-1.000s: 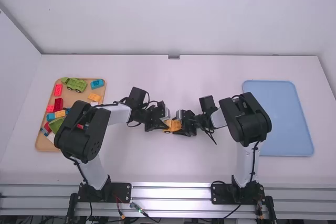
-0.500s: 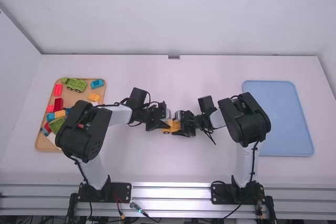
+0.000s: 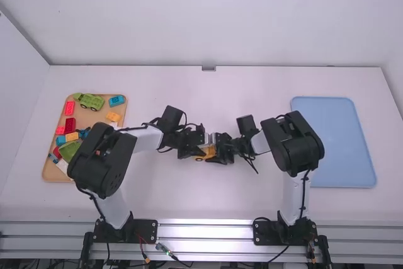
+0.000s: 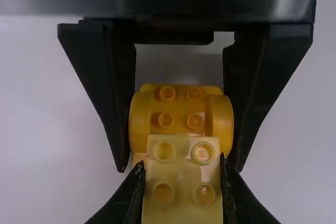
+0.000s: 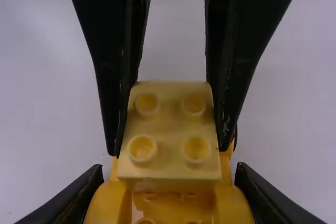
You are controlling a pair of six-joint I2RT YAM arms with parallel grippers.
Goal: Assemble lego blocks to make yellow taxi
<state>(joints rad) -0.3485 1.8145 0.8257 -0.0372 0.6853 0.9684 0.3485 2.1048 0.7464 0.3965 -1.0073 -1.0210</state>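
Your left gripper (image 3: 201, 149) has nudged toward the right of the frame since the last shot, closer to your right gripper (image 3: 215, 150). High view: the orange toy car (image 3: 206, 152) is mid-frame between them, wooden tray (image 3: 48, 172) at left, blue tray (image 3: 334, 143) at right. Left wrist view: you've got that gripper's jaws snug on the pale yellow block (image 4: 182, 174), just its width apart. Right wrist view: your other jaws are wider, clamped on the car's sides. Can't tell if the block's seated.
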